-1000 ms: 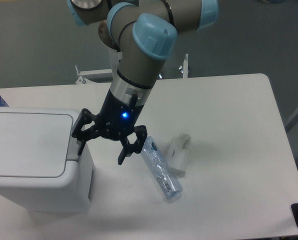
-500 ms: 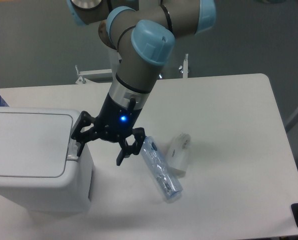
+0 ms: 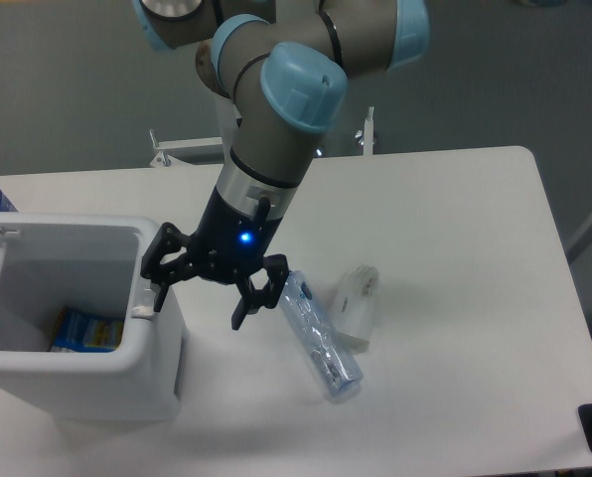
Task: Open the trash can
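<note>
1. One large white boxy plastic trash can with rounded corners sits at the near left of the white table. Half a second ago its flat lid lay shut over the top; now the top is open and the white inner walls show, with the lid itself only a thin edge at the far left.
2. Inside, on the bin's floor, lies a blue and yellow packet, hidden in the earlier frames.
3. Just right of the bin's rim, the black two-finger gripper hangs from the grey and light-blue arm, a blue light glowing on its wrist. Its jaws are spread apart and grasp nothing. The left finger sits at the bin's right rim, by the small white tab there; whether it touches I cannot tell. Its pose has hardly changed from before.
4. Right of the gripper, a clear plastic bottle lies on its side, unmoved.
5. Beside it on the right rests a small translucent plastic cup, also unmoved.
</note>
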{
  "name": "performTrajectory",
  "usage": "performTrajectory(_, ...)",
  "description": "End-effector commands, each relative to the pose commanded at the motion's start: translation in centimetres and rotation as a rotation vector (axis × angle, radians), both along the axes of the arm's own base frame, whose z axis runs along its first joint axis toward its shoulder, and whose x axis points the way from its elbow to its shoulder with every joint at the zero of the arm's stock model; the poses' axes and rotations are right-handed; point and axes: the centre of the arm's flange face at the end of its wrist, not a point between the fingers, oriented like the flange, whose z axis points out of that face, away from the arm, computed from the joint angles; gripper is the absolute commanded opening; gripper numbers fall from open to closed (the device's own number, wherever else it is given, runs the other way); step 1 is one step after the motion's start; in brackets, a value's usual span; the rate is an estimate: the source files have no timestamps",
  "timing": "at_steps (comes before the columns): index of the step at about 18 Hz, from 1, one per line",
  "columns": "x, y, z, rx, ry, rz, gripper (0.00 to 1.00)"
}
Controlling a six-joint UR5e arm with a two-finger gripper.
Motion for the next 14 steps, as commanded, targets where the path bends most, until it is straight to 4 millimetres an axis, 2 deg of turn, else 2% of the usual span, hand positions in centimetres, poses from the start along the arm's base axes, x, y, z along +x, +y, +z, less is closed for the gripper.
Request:
performTrajectory(3, -0.8, -0.4, 0.7, 0.009, 0.009, 0.014, 1.00)
performTrajectory(6, -3.3, -1.6, 1.1, 0.017, 0.025, 0.045, 1.00)
performTrajectory(8, -5.8, -2.7, 1.5, 0.041, 0.058, 0.082, 1.00)
performTrajectory(10, -9.2, -3.9, 0.9, 0.071, 0.105, 0.117, 1.00)
performTrajectory(12, -12.9, -5.5, -0.7, 0.072, 0.142, 0.134, 1.00)
performTrajectory(14, -16.8, -7.9, -2.6, 0.044, 0.200, 0.118, 1.00)
